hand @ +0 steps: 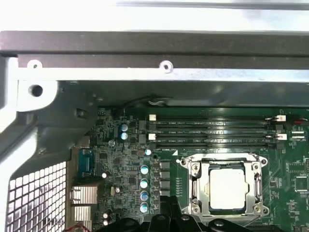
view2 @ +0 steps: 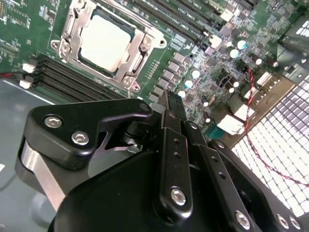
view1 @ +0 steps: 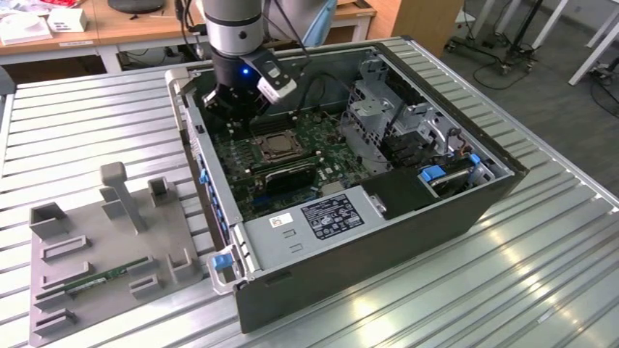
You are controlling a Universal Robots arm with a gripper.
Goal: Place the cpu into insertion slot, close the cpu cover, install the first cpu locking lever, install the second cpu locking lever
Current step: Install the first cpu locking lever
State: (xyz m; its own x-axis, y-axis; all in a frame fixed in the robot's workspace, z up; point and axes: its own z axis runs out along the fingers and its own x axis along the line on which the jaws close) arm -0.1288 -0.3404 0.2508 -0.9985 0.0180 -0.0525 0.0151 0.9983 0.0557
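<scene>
The cpu (hand: 227, 187) lies flat in the socket on the green motherboard (view1: 320, 130), its pale metal top showing in both wrist views (view2: 106, 41). The cpu cover (hand: 227, 161) is down around it as a silver frame (view2: 137, 60). Thin locking levers (hand: 194, 186) lie low along the frame's sides. My gripper (view2: 170, 102) hovers above the board, off to one side of the socket, with its fingers shut together and nothing between them. In the exterior view the gripper (view1: 237, 109) hangs inside the open computer case, just behind the socket (view1: 274, 148).
The case walls (view1: 198, 145) hem in the gripper. A drive cage (view1: 387, 123) stands at the exterior view's right, and a labelled power supply lies in the middle, nearest the camera. Memory slots (hand: 212, 130) run beside the socket. A grey fixture plate (view1: 97, 279) holding a memory stick lies outside the case.
</scene>
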